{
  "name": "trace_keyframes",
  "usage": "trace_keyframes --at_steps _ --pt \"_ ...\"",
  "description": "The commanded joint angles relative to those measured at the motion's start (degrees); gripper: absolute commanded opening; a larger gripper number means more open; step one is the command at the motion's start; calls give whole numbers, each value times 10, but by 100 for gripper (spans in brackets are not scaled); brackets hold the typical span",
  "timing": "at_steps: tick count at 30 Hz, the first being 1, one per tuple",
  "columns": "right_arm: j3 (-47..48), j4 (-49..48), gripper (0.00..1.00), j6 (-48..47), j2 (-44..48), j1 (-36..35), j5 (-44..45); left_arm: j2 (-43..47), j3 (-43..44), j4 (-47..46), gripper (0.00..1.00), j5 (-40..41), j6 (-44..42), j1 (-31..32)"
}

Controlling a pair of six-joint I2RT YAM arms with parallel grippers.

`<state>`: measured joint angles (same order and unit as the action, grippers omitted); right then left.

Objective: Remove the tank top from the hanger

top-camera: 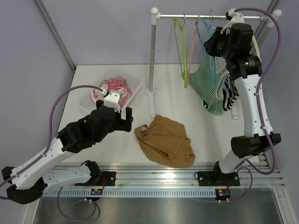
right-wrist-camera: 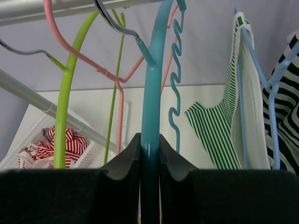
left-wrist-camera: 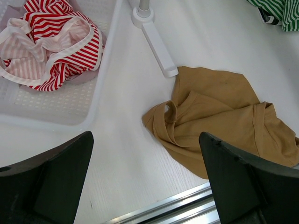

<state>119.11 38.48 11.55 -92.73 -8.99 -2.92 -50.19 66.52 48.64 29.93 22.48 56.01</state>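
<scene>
A green-and-white striped tank top (top-camera: 209, 85) hangs from a light blue hanger (top-camera: 206, 37) on the rail (top-camera: 205, 17) at the back right; it also shows in the right wrist view (right-wrist-camera: 216, 129). My right gripper (top-camera: 216, 42) is shut on a teal hanger's arm (right-wrist-camera: 151, 107), just below its hook. My left gripper (top-camera: 122, 113) is open and empty, over the table between the basket and a tan tank top (top-camera: 166, 140), which lies crumpled on the table (left-wrist-camera: 219, 116).
A white basket (top-camera: 132, 87) holds red-and-white striped clothes (left-wrist-camera: 51, 44). The rack's post (top-camera: 152, 60) and foot (left-wrist-camera: 156, 42) stand mid-table. Green (right-wrist-camera: 65, 107) and pink (right-wrist-camera: 119, 98) hangers hang bare. A black-and-white striped garment (top-camera: 230, 95) hangs on a blue hanger (right-wrist-camera: 243, 93).
</scene>
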Motion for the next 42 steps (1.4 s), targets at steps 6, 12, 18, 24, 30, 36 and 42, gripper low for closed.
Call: trace_keyframes --at_steps 6,12,18,24,30,36,42 --pt "-4 -61 0 14 -4 -1 -23 -24 -9 -65 99 -41 4 1" --pt "-24 -63 18 13 20 -1 -16 -63 -43 -153 99 -97 19 19" --pt "-51 -54 49 -5 77 -1 7 -123 -91 -265 99 -162 4 45" --pt "-115 -37 100 -14 179 -1 7 -214 -95 -333 99 -194 -26 82" --pt "-231 -28 100 -17 329 -1 -21 -353 -43 -316 99 -179 -45 120" --pt "-332 -37 99 -7 467 -1 -115 -483 -10 -312 99 -171 -39 143" --pt "-336 0 100 -13 519 -1 -196 -531 -30 -364 99 -182 -17 148"
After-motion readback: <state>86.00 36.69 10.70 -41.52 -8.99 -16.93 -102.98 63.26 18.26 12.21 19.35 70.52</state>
